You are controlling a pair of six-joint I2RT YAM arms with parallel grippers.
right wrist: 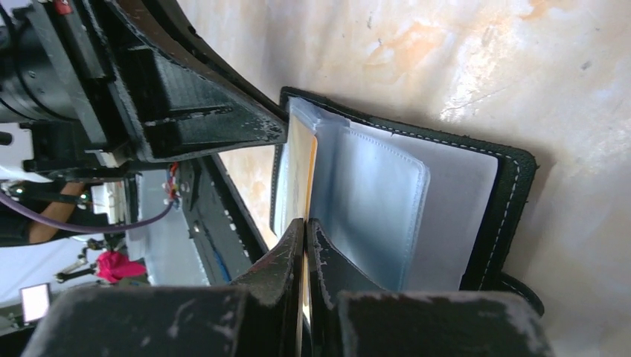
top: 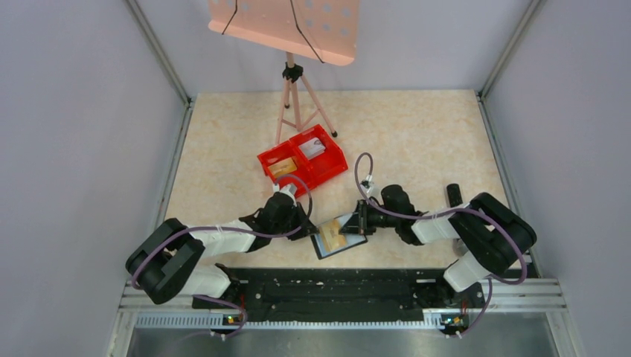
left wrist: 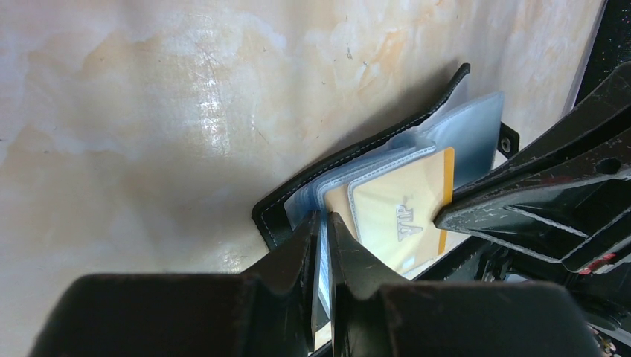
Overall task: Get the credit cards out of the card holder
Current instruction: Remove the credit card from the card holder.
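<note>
One card holder (top: pixel 338 236) lies open between two tools. The left tool (left wrist: pixel 321 245) pinches a clear pocket (left wrist: pixel 321 279) – the right tool (right wrist: pixel 306 245) pinches one yellow card (left wrist: pixel 398 216).

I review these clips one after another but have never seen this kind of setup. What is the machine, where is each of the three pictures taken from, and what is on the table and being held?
Two robot arms are bolted at the near edge of a table. The top view looks down from above and behind them; the other two pictures come from cameras on each wrist, with that arm's own fingers at the bottom.

On the table lie an open black card holder, a red bin with two compartments, and a pink tripod stand at the back.

The left gripper is shut on a see-through sleeve of the holder. The right gripper is shut on the edge of an orange card that sticks out of a pocket. So one arm steadies the holder while the other looks set to pull that card out.
</note>
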